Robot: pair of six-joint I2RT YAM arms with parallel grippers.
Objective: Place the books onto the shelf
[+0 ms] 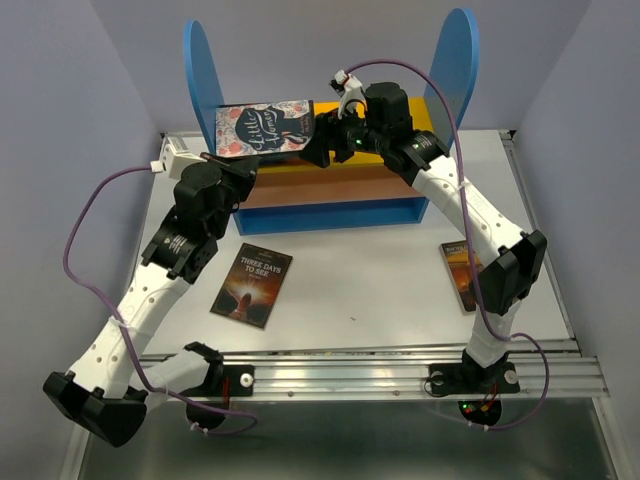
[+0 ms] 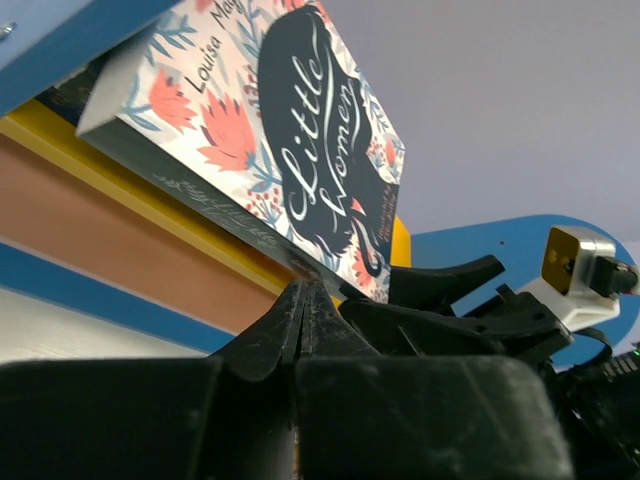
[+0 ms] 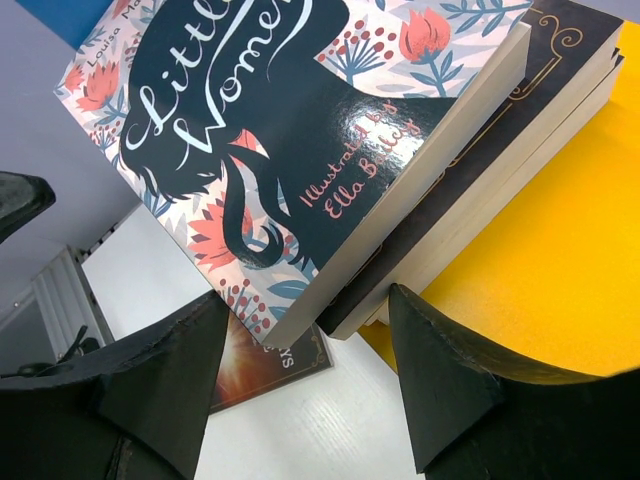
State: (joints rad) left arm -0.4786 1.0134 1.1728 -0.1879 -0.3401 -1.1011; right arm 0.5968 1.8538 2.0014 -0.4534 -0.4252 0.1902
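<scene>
A pale floral paperback [image 1: 265,128], titled Little Women, lies face up on a stack of dark books [image 3: 480,190] on the yellow top board [image 3: 560,280] of the blue-sided shelf [image 1: 203,70], with its corner jutting past the board's edge. The left end effector [image 2: 303,295] is clenched, fingers pressed together with their tips at the paperback's lower edge. The right end effector [image 3: 310,300] is released, its fingers spread either side of the stack's corner. Two more books lie flat on the white tabletop [image 1: 380,280]: Three Days to See [image 1: 252,285] before the shelf, and an orange book [image 1: 462,272] by the right arm.
</scene>
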